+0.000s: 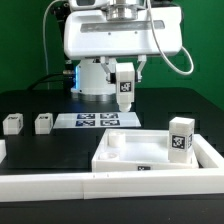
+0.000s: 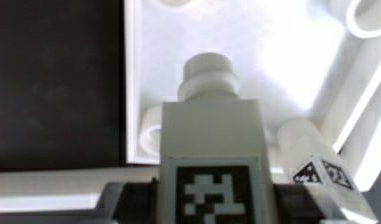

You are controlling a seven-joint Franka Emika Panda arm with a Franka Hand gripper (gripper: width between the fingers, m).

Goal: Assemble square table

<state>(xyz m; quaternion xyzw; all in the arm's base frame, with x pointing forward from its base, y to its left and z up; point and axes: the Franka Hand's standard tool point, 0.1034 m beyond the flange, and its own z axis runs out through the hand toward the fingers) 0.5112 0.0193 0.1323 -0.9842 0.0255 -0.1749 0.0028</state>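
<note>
My gripper [image 1: 126,84] hangs above the table's far side, shut on a white leg [image 1: 125,92] that points downward. In the wrist view the gripper [image 2: 217,203] clamps this leg [image 2: 212,130] at its tagged end. The leg's narrow screw tip [image 2: 208,70] hovers over the white square tabletop [image 2: 240,30], with a corner hole [image 2: 169,4] further ahead. The tabletop [image 1: 150,158] lies flat at the front of the exterior view's right. A second leg [image 1: 180,136] stands upright on its right part, and its tag [image 2: 336,173] shows in the wrist view.
Two loose legs [image 1: 12,123] [image 1: 43,122] sit on the black table at the exterior view's left. The marker board [image 1: 97,120] lies behind the tabletop. White L-shaped rails [image 1: 60,183] frame the tabletop at the front and sides. The robot base [image 1: 98,78] stands at the back.
</note>
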